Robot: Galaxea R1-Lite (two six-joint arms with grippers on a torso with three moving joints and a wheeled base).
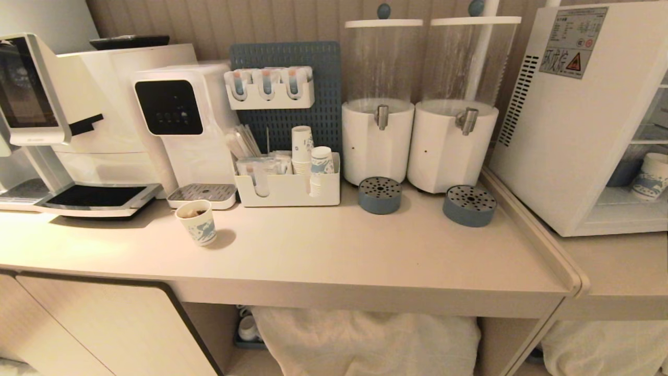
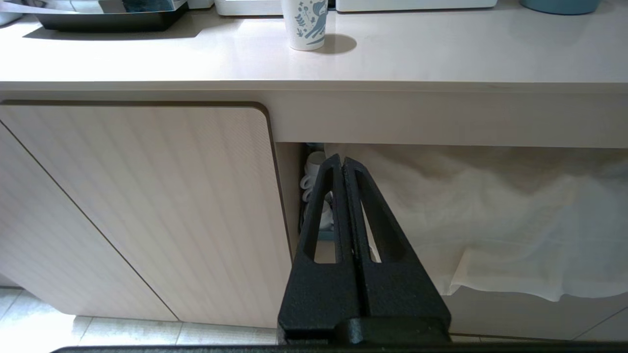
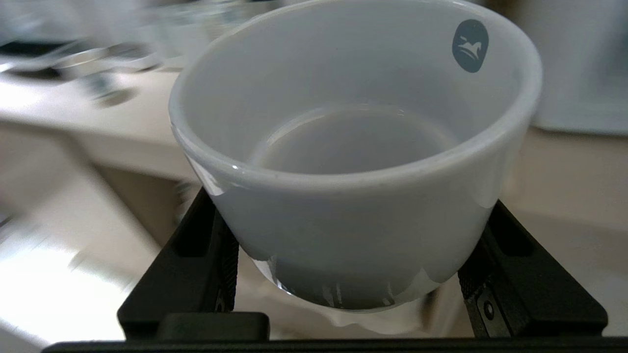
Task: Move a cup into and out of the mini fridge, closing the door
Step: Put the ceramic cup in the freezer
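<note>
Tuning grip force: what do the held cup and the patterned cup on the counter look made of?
Cup in the right gripper: likely glazed ceramic, with a thick rounded rim and glossy highlights. Patterned cup: probably paper, with thin matte walls and a blue print.

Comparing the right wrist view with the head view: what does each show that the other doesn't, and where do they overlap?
Only the right wrist view shows the right gripper, its fingers closed on the sides of the white ceramic cup, which looks empty and carries a blue mark inside its rim.

Only the head view shows the mini fridge at the right, interior open to view with a patterned paper cup on its shelf, two drink dispensers, and another paper cup on the counter. Neither arm appears there.

Shared: the pale countertop, blurred in the wrist view.
</note>
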